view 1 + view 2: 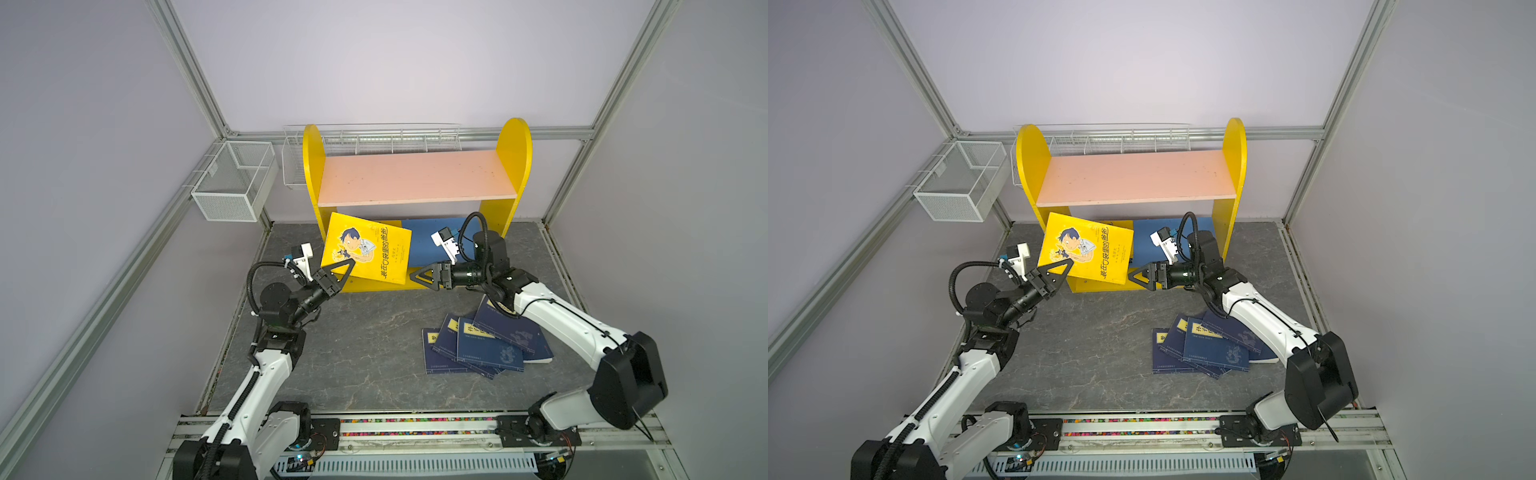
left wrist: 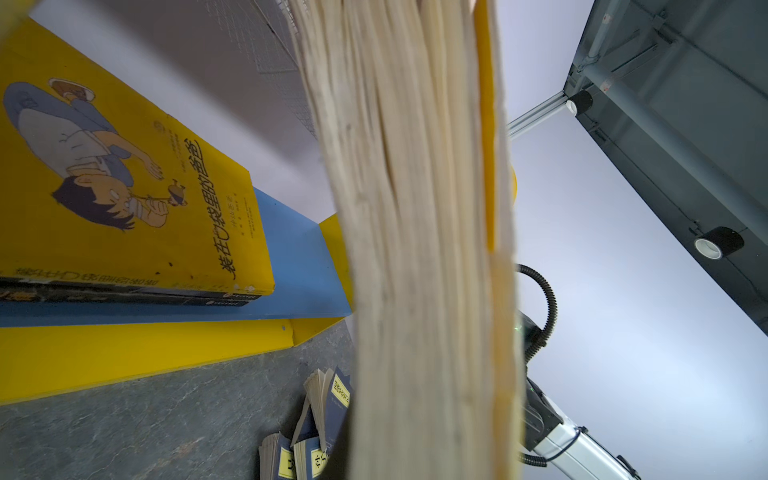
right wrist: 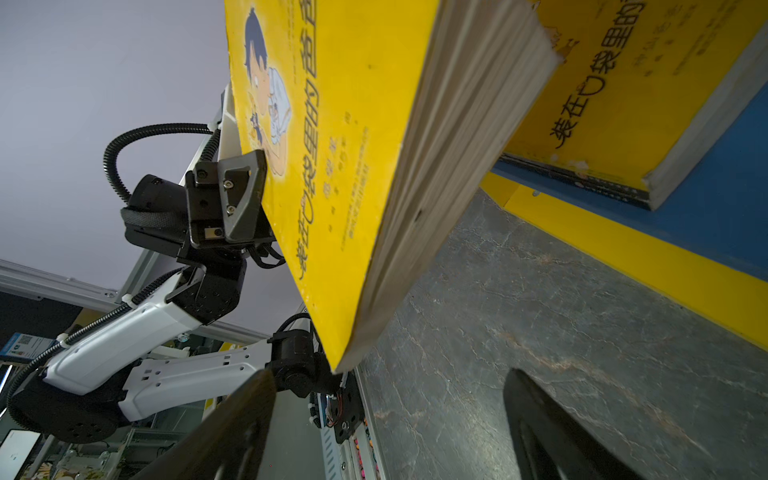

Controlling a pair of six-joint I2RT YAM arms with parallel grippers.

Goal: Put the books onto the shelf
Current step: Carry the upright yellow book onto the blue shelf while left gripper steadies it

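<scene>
A yellow book (image 1: 370, 249) (image 1: 1088, 253) with a cartoon boy hangs tilted in front of the shelf (image 1: 415, 174), and my left gripper (image 1: 351, 264) (image 1: 1070, 262) is shut on its lower left corner. In the left wrist view its page edges (image 2: 415, 249) fill the middle. My right gripper (image 1: 412, 277) (image 1: 1130, 277) (image 3: 390, 415) stands open just right of that book, holding nothing. Another yellow book (image 2: 124, 187) (image 3: 623, 104) lies on the blue lower board (image 1: 424, 245). Several navy books (image 1: 486, 345) (image 1: 1212, 349) lie fanned on the table under my right arm.
A white mesh basket (image 1: 232, 187) hangs on the left wall frame. A long wire basket (image 1: 374, 139) runs behind the shelf. The pink upper board (image 1: 1133, 174) carries nothing. Dark stone tabletop (image 1: 365, 353) lies between the arms, with a rail (image 1: 415, 432) along the front.
</scene>
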